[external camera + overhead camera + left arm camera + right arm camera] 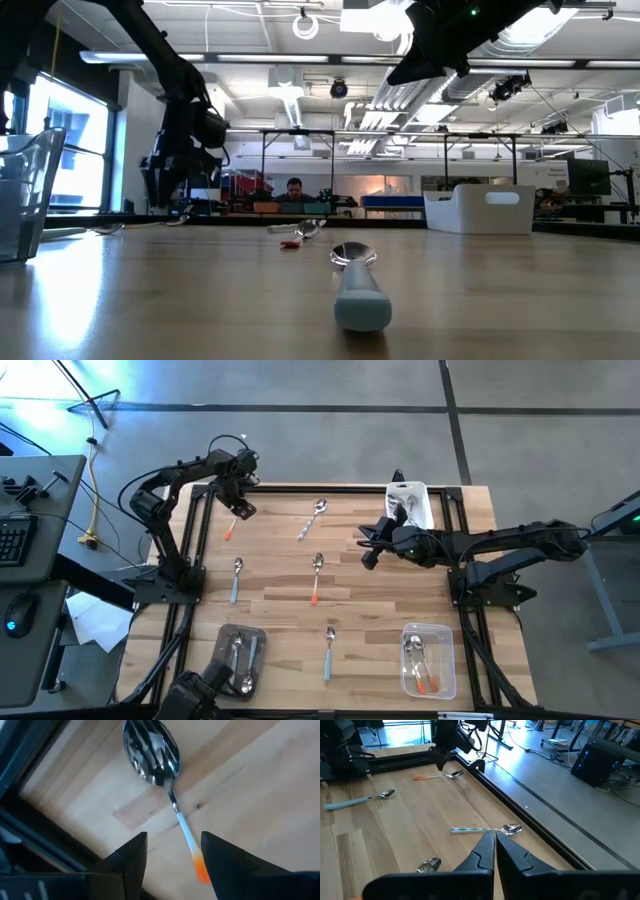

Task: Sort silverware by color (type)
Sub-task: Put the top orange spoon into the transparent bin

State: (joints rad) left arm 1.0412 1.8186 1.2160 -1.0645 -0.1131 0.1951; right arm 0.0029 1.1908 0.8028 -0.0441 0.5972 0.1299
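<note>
Your left gripper (243,508) hangs low over the table's far left corner, its fingers (131,855) spread on both sides of the orange-handled spoon (165,780) lying under it, not touching it. Your right gripper (366,548) is stretched out over the far middle of the table (280,600), just beside the white tub (412,503), with fingers pressed together and holding nothing.

Five spoons lie loose on the wood: two with orange handles, two light blue (236,580), one pale-handled (313,519). How many spoons are in the grey tray (240,658), the clear tub (428,657) and the white tub you cannot count; they overlap.
</note>
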